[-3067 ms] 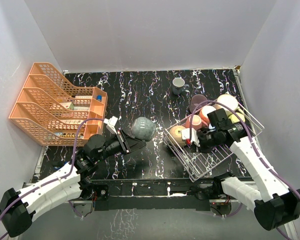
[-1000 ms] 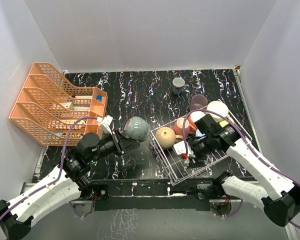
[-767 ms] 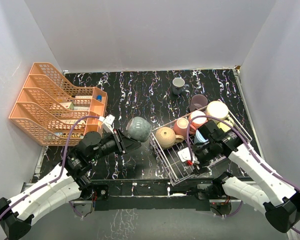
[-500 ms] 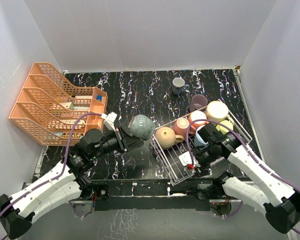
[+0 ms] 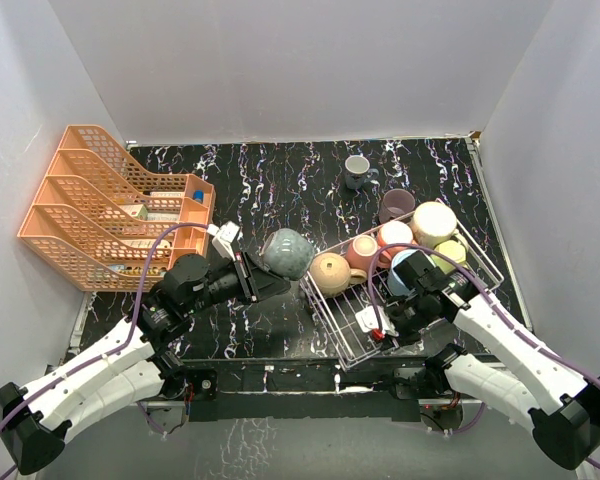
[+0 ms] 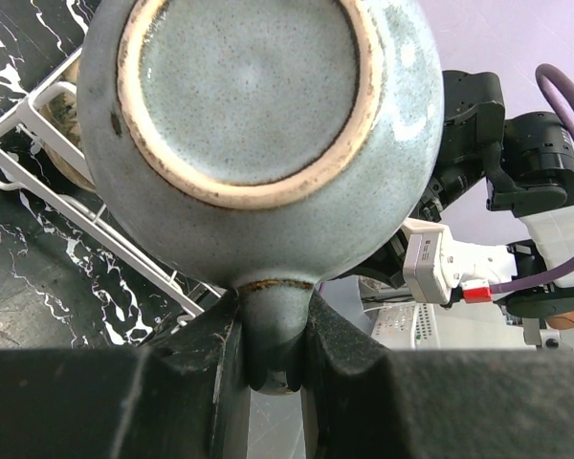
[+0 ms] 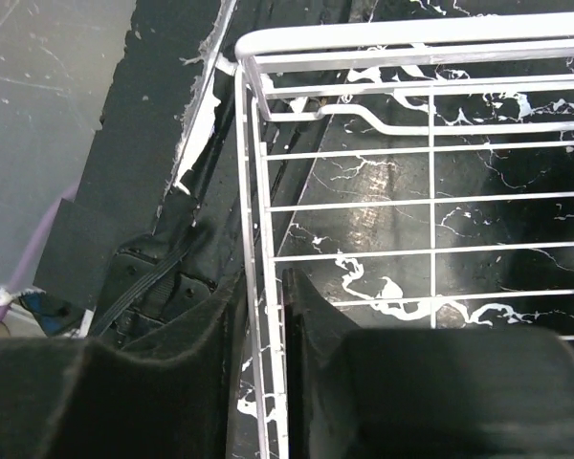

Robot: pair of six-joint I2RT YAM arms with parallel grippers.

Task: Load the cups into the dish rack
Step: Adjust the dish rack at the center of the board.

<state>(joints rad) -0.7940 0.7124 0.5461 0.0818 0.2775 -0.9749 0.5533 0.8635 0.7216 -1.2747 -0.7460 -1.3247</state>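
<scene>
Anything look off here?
The white wire dish rack sits askew, at an angle to the black marbled table edges, with the right claw pinching its side wall. Nothing looks spilled or broken.

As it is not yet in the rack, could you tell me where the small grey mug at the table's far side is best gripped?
Pinch the rim wall opposite the handle, coming straight down from above. The small grey mug stands upright, mouth up, on the table beyond the dish rack, so its rim is probably freely reachable.
</scene>
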